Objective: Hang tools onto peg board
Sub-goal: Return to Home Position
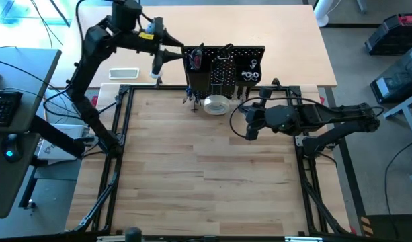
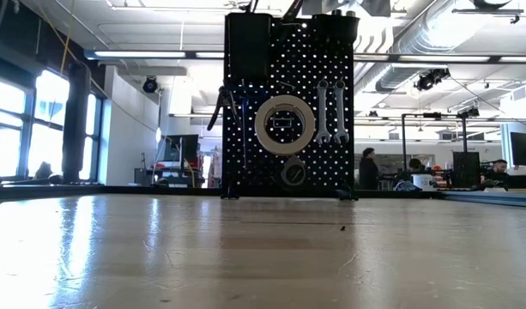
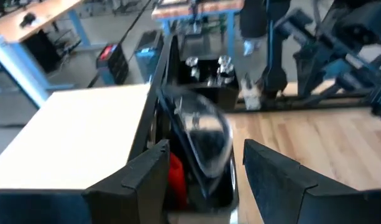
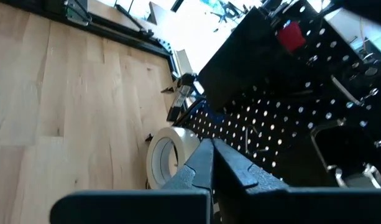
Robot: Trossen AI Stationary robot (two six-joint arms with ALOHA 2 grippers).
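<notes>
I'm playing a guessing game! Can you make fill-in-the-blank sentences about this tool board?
1. On the peg board, beside the white tape roll, hang ___ silver wrenches.
2. Open or shut: the left gripper is ___.
3. Open or shut: the right gripper is ___.
Missing words: two, open, shut.

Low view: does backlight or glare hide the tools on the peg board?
Low view: windows glare off the table, the peg board is backlit, yet the tape roll and wrenches stand out. Right wrist view: light shines through the board's holes; the room beyond is washed out.
</notes>
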